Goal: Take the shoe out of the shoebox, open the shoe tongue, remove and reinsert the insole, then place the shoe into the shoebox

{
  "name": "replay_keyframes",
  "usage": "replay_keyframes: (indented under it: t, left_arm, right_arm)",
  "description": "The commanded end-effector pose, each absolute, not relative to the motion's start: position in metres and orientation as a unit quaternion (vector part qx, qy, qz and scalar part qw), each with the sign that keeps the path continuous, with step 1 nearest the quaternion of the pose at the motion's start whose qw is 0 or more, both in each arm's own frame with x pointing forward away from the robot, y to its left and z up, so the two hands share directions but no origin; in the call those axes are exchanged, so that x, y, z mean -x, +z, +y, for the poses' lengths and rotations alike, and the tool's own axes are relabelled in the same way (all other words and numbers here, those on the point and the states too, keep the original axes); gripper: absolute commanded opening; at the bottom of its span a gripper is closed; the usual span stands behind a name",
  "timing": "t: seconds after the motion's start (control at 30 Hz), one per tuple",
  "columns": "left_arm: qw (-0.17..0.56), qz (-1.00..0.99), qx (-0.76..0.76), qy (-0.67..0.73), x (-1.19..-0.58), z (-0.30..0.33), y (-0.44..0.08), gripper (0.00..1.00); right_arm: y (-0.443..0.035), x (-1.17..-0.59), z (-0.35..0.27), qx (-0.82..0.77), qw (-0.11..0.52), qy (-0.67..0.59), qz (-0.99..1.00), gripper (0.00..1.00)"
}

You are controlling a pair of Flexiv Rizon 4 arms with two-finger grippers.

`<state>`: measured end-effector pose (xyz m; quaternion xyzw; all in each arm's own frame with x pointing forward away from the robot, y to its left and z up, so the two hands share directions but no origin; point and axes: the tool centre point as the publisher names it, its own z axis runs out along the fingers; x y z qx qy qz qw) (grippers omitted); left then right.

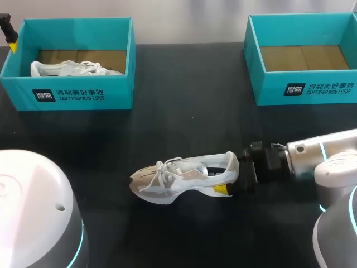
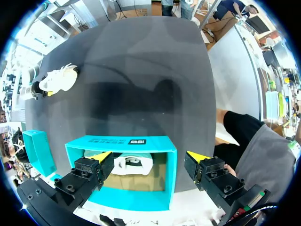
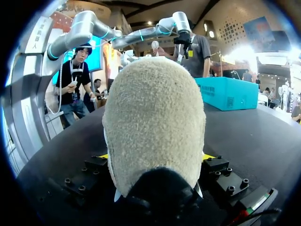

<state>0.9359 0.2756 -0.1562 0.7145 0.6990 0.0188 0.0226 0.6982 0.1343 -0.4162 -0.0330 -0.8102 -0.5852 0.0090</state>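
**Q:** Why's the white-and-beige lace-up mesh sneaker (image 1: 184, 176) left out mid-table on the matte black tabletop (image 1: 184, 111), not in a box?

**A:** It's clamped at the heel by the right claw (image 1: 231, 177), toe pointed at the left side, likely so the tongue and insole can be reached. The left claw (image 2: 148, 162) is held spread wide, nothing gripped, over the left teal cardboard shoebox (image 2: 122, 140), where a second white shoe (image 2: 134, 164) is seen. In the right teal cardboard shoebox (image 1: 304, 84) only bare brown floor is shown.

**Q:** Anything hidden?

**A:** The insole can only partly be made out. One right finger is blocked by the heel.
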Motion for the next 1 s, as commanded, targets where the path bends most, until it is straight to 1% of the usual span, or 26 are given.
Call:
replay_keyframes:
  t: [0.03, 0.5, 0.6, 0.63, 0.77, 0.93, 1.0]
  left_arm:
    - [0.023, 0.699, -0.715, 0.02, -0.935, 0.276, -0.156, 1.0]
    - [0.023, 0.699, -0.715, 0.02, -0.935, 0.276, -0.156, 1.0]
    - [0.012, 0.735, -0.675, 0.065, -0.916, 0.258, -0.157, 1.0]
    - [0.017, 0.739, -0.671, 0.066, -0.909, 0.255, -0.156, 1.0]
    - [-0.01, 0.798, -0.6, 0.053, -0.895, 0.242, -0.155, 1.0]
    - [-0.007, 0.877, -0.476, 0.062, -0.878, 0.229, -0.157, 1.0]
    - [0.013, 0.902, -0.426, 0.072, -0.87, 0.223, -0.157, 1.0]
  right_arm:
    - [-0.417, -0.699, 0.134, 0.034, 0.009, -0.583, -0.812, 0.0]
    - [-0.417, -0.699, 0.134, 0.034, 0.009, -0.583, -0.812, 0.0]
    - [-0.417, -0.699, 0.134, 0.034, 0.009, -0.583, -0.812, 0.0]
    - [-0.417, -0.699, 0.134, 0.034, 0.009, -0.583, -0.812, 0.0]
    - [-0.417, -0.699, 0.134, 0.034, 0.009, -0.583, -0.812, 0.0]
    - [-0.417, -0.699, 0.134, 0.034, 0.009, -0.583, -0.812, 0.0]
    - [-0.417, -0.699, 0.134, 0.034, 0.009, -0.583, -0.812, 0.0]
